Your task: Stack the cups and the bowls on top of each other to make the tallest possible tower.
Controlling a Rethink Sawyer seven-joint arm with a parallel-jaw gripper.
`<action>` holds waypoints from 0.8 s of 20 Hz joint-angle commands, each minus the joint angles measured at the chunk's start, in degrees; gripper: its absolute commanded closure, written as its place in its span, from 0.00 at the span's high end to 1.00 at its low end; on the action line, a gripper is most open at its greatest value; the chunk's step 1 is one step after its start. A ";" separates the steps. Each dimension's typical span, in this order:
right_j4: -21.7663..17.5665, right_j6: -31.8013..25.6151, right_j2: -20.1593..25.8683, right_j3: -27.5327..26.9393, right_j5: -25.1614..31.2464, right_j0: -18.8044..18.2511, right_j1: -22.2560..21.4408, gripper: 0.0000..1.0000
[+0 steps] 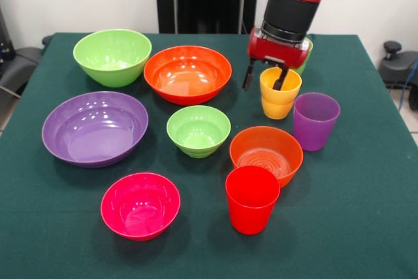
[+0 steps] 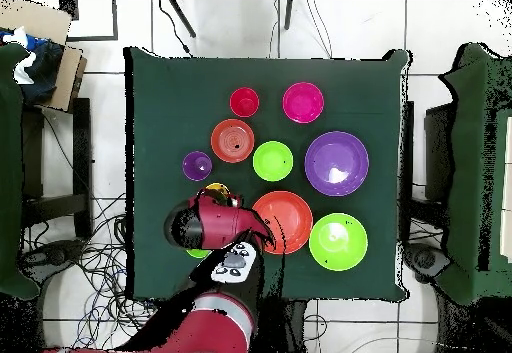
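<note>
Nothing stacked yet, everything sits separately on the table (image 1: 366, 227). My gripper (image 1: 264, 76) is open, one finger inside the yellow cup (image 1: 279, 94) at far right, one outside its rim. Whole tower left to build.

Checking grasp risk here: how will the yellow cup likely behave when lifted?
The yellow cup looks like glossy plastic, so probably light, rigid and somewhat slippery. It is taller than wide, so an off-centre nudge from the tool might tip it.
</note>
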 commanded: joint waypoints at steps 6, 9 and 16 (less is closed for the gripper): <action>3.69 9.41 2.93 -4.36 1.58 1.44 1.10 1.00; 3.36 9.05 3.35 -3.77 0.95 0.80 0.86 1.00; 2.62 8.68 4.21 -2.68 -0.10 -0.38 0.46 1.00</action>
